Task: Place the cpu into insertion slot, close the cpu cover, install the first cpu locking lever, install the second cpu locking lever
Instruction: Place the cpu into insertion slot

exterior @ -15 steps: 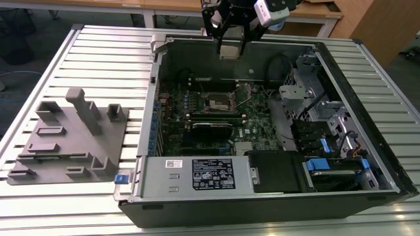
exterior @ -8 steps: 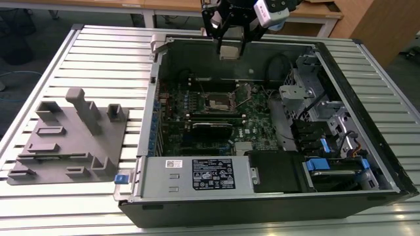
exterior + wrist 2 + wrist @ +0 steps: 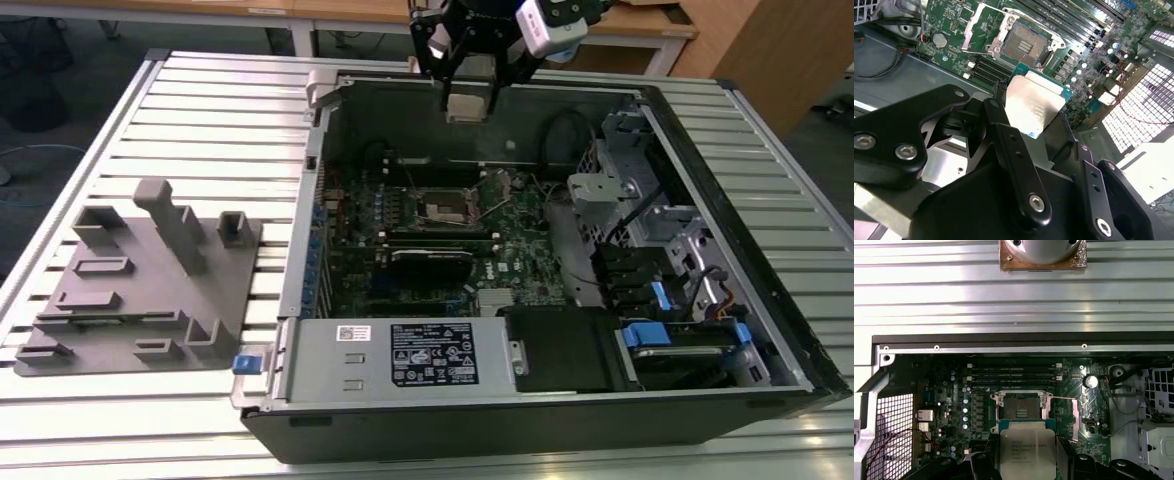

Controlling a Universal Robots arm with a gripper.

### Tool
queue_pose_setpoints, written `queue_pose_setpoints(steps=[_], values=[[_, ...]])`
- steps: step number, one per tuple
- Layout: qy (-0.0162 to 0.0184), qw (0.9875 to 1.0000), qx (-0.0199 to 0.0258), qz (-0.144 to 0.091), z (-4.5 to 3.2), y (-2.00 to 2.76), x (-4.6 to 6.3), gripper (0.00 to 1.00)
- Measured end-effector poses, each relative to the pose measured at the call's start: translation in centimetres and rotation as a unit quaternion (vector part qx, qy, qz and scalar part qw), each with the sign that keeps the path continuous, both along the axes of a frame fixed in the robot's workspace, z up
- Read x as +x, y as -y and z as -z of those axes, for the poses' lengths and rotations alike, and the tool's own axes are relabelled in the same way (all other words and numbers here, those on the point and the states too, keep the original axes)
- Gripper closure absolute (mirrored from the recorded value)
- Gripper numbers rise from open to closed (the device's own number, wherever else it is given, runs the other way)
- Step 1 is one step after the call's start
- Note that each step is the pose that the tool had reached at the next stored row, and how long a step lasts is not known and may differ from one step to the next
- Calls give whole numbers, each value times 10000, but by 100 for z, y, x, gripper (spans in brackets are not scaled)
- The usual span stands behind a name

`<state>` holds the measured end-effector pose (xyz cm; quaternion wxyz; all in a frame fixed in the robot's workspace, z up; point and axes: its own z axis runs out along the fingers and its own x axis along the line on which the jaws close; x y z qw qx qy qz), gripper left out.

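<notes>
**One hand** (image 3: 469, 98) is closed on the edges of **one cpu** (image 3: 466, 108) and holds it above the open computer case (image 3: 747, 250) on the ridged counter (image 3: 200, 100). In the first wrist view, the **one insertion slot** (image 3: 1023, 410) lies bare, apart from the cpu. In the second wrist view, the **one cpu cover** (image 3: 968, 32) stands swung open beside the slot. The cpu top carries lines of small print. The power supply (image 3: 334, 385) carries one black label.

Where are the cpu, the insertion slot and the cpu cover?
the cpu (image 3: 1027, 450), first wrist view, on its metal top.
the insertion slot (image 3: 1021, 411), first wrist view, on its pin field.
the cpu cover (image 3: 970, 34), second wrist view, on a side bar of the frame.
</notes>
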<state>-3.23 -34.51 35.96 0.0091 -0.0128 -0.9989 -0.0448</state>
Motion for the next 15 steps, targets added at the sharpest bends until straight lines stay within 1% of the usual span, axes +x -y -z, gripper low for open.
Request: queue_pose_setpoints(steps=[15], values=[[0, 10000, 1, 0, 33, 0, 0, 46]])
